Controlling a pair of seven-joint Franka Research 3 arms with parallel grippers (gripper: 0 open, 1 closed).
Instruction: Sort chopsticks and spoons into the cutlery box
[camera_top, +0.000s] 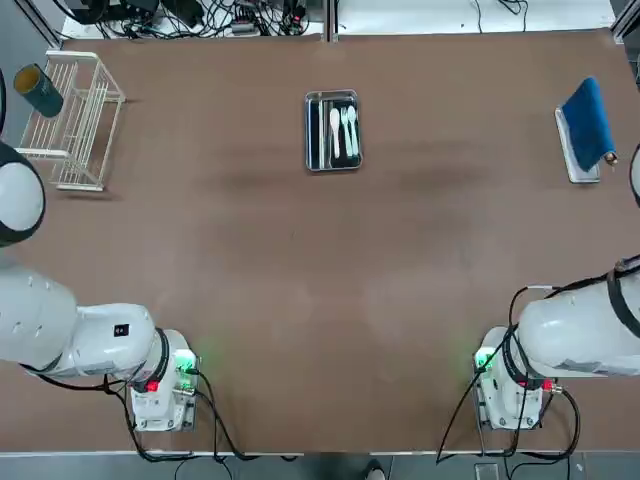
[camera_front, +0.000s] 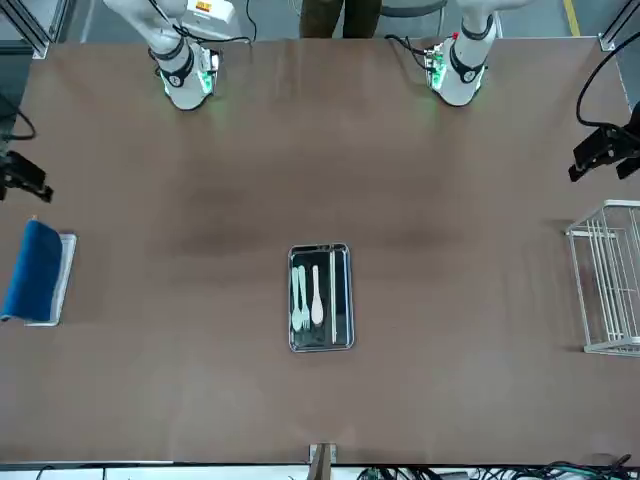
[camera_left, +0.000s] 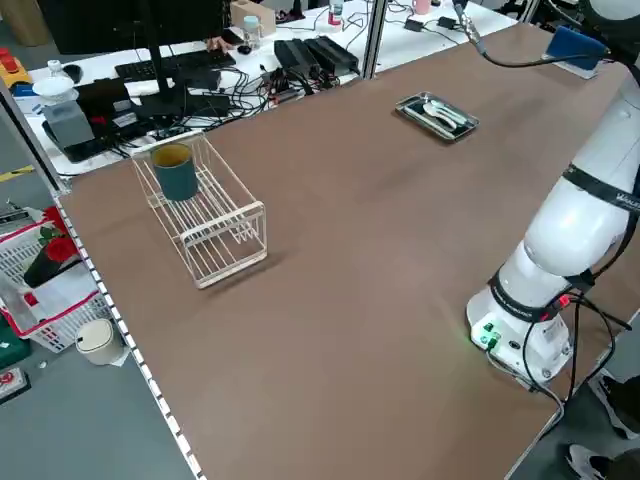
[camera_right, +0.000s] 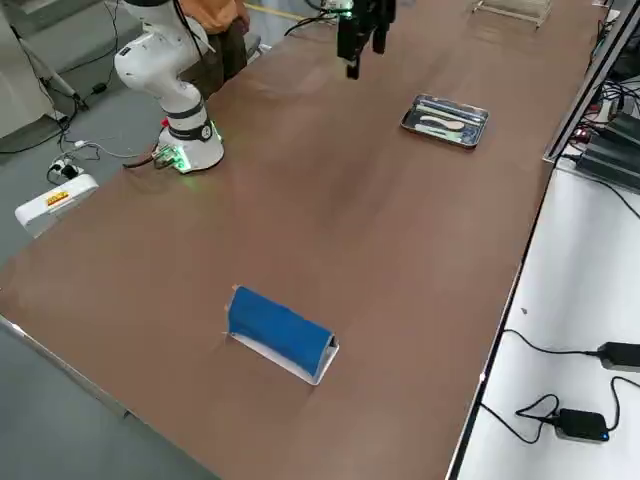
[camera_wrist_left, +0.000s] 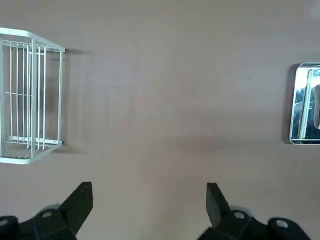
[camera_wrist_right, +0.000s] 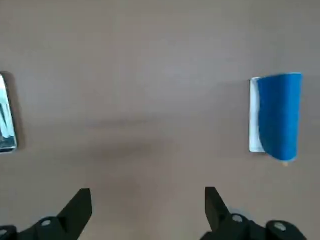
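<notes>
- Left gripper (camera_wrist_left: 150, 207): raised above table, fully open, empty.
- Right gripper (camera_wrist_right: 150, 210): likewise.
- Cutlery box (camera_top: 333, 131): holds spoons (camera_front: 317, 297), fork (camera_front: 305, 300).

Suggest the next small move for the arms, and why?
Probably none toward the tray: hold both arms clear, or park them. The spoons and what looks like the chopsticks already lie lengthwise inside the cutlery box. The left gripper and right gripper hang open and empty over the table, away from the box.
</notes>
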